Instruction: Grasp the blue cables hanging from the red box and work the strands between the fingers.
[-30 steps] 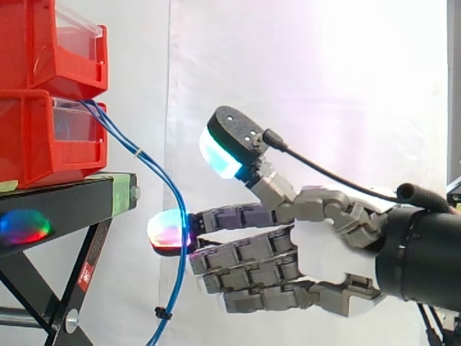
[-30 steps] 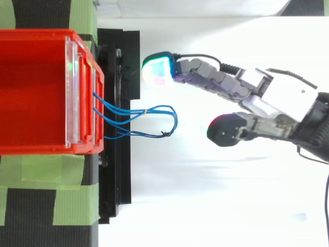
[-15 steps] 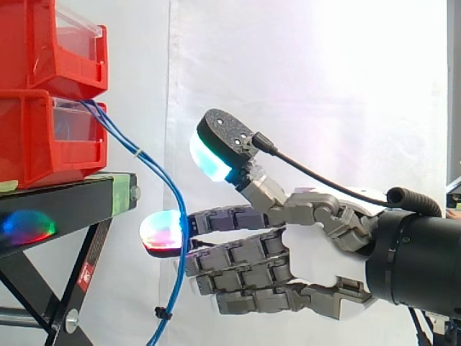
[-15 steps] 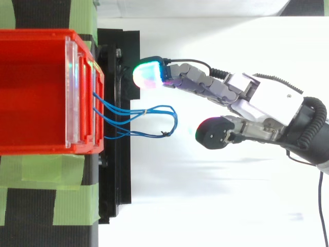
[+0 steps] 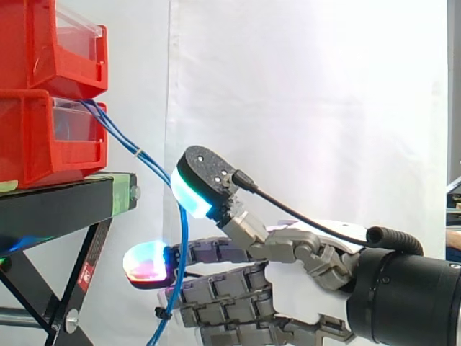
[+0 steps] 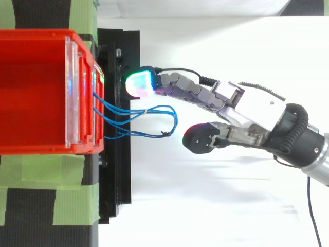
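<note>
Leftward and lower than a second ago: the hand is sitting closer to the black stand in the side view, its wrist now dropping toward the bottom edge. From above, the leading fingertip, glowing green and cyan, is now overlapping the stand's outer edge, close to the front of the red bin; earlier it was hanging just clear of the stand.

Hand is staying released: fingers are reaching out straight toward the bins, thumb is standing raised and apart, nothing is being held.

Blue cables are coming out between the upper red bin and the lower red bin, arching past the stand's edge and hanging down, with a small black tie near the bottom. In the side view the strands are crossing in front of the top finger, just behind its glowing pad (contact cannot be judged from this angle). From above, the cable loop is lying between the extended finger and the thumb, with the finger just beside the loop and the thumb near its outer end but apart.

Green tape is running across the stand beside the bin. White curtain is hanging behind.
</note>
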You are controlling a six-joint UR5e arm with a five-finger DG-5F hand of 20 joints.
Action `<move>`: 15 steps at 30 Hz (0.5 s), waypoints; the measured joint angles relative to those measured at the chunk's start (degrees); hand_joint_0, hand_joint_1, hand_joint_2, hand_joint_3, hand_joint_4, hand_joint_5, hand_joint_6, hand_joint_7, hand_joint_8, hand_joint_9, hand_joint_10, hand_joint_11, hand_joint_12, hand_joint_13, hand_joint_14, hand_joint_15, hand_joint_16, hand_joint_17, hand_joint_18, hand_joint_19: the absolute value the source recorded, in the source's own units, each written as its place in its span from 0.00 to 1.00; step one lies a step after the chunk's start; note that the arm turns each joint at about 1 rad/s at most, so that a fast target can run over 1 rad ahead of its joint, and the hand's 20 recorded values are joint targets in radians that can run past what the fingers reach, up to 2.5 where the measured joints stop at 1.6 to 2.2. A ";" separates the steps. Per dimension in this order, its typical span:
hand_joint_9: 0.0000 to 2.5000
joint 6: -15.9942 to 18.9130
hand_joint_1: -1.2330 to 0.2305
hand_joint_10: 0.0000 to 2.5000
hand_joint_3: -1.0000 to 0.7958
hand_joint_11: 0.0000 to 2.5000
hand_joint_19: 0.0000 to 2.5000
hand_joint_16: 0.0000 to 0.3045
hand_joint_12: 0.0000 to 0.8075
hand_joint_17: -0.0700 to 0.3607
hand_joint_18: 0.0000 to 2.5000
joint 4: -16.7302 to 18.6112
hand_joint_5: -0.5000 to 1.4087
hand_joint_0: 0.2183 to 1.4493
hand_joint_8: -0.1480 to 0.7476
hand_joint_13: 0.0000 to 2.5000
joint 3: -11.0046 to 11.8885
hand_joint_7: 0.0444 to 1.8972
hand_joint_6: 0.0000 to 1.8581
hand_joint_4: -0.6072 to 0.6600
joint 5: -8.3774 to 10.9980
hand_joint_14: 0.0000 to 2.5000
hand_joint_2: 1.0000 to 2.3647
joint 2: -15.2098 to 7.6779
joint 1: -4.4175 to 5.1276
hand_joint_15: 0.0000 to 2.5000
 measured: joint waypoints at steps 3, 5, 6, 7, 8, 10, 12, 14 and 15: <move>0.09 0.56 0.59 0.00 0.00 0.06 0.03 0.27 0.49 0.59 0.00 -0.92 0.07 0.35 0.54 0.00 0.06 0.33 0.00 0.62 -0.37 0.00 0.00 -0.09 0.00 0.07; 0.09 1.06 0.59 0.00 0.00 0.06 0.03 0.26 0.50 0.58 0.00 -1.34 0.07 0.35 0.54 0.00 0.09 0.33 0.00 0.62 -0.59 0.00 0.00 -0.10 0.01 0.07; 0.09 1.30 0.59 0.00 0.00 0.06 0.03 0.26 0.50 0.58 0.00 -1.46 0.07 0.35 0.54 0.00 0.09 0.33 0.00 0.62 -0.64 0.00 0.00 -0.10 0.03 0.07; 0.09 1.47 0.59 0.00 0.00 0.06 0.03 0.27 0.50 0.58 0.00 -1.50 0.07 0.36 0.54 0.00 0.09 0.33 0.00 0.62 -0.64 0.00 0.00 -0.11 0.03 0.07; 0.09 1.62 0.59 0.00 0.00 0.06 0.03 0.26 0.49 0.58 0.00 -1.50 0.07 0.36 0.54 0.00 0.09 0.33 0.00 0.62 -0.64 0.00 0.00 -0.11 0.02 0.07; 0.09 1.76 0.59 0.00 0.00 0.06 0.03 0.27 0.49 0.58 0.00 -1.45 0.07 0.36 0.54 0.00 0.10 0.33 0.00 0.62 -0.70 0.00 0.00 -0.11 0.02 0.07; 0.09 1.70 0.59 0.00 0.00 0.06 0.03 0.26 0.49 0.58 0.00 -1.21 0.07 0.36 0.54 0.00 0.10 0.33 0.00 0.62 -0.76 0.00 0.00 -0.12 0.04 0.07; 0.09 1.56 0.59 0.00 0.00 0.06 0.03 0.26 0.50 0.58 0.00 -0.78 0.07 0.36 0.54 0.00 0.10 0.33 0.00 0.62 -0.76 0.00 0.00 -0.13 0.05 0.07; 0.09 1.42 0.59 0.00 0.00 0.06 0.03 0.26 0.50 0.58 0.00 -0.33 0.07 0.36 0.54 0.00 0.11 0.33 0.00 0.62 -0.78 0.00 0.00 -0.13 0.06 0.07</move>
